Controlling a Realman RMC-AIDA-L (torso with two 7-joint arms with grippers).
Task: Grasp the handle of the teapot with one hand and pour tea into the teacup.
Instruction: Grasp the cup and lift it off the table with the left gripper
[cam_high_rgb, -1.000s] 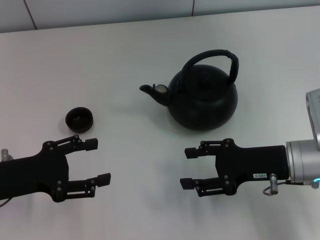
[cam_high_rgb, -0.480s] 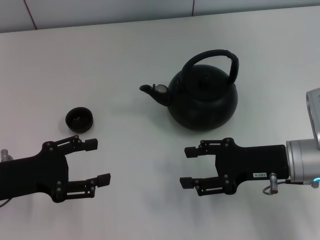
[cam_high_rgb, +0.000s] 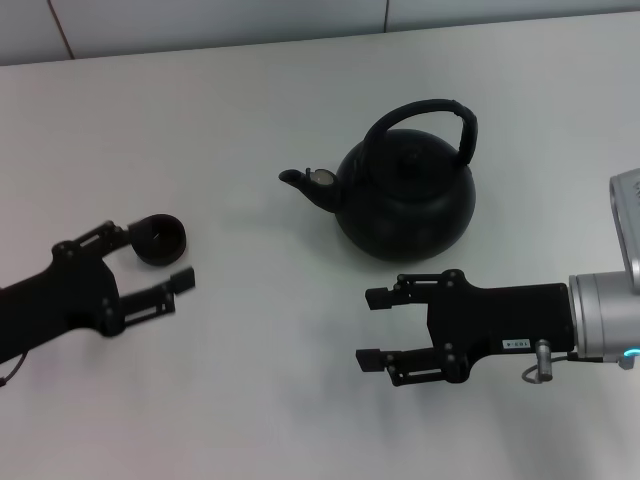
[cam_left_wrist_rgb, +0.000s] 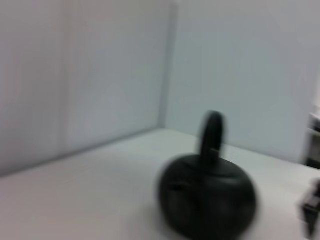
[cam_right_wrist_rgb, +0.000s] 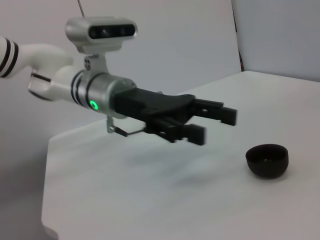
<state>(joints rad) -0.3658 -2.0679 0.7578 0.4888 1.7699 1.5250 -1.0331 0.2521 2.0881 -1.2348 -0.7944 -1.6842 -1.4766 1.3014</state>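
Note:
The matte black teapot (cam_high_rgb: 405, 195) stands on the white table, right of centre, with its spout pointing left. Its arched handle (cam_high_rgb: 425, 108) stands upright over the lid. It also shows blurred in the left wrist view (cam_left_wrist_rgb: 207, 200), with the handle (cam_left_wrist_rgb: 212, 132) on top. The small black teacup (cam_high_rgb: 158, 240) sits to the left. My left gripper (cam_high_rgb: 150, 262) is open and empty, its far fingertip close beside the teacup. The right wrist view shows it (cam_right_wrist_rgb: 216, 126) a little apart from the teacup (cam_right_wrist_rgb: 267, 161). My right gripper (cam_high_rgb: 370, 328) is open and empty, in front of the teapot.
The white table (cam_high_rgb: 250, 130) runs back to a grey panelled wall (cam_high_rgb: 200, 20). The table's edge shows in the right wrist view (cam_right_wrist_rgb: 47, 200). Nothing else stands on the table.
My left gripper has moved away from me and turned toward the teacup, now close beside it. My right gripper has shifted slightly left. Teapot and teacup have not moved.

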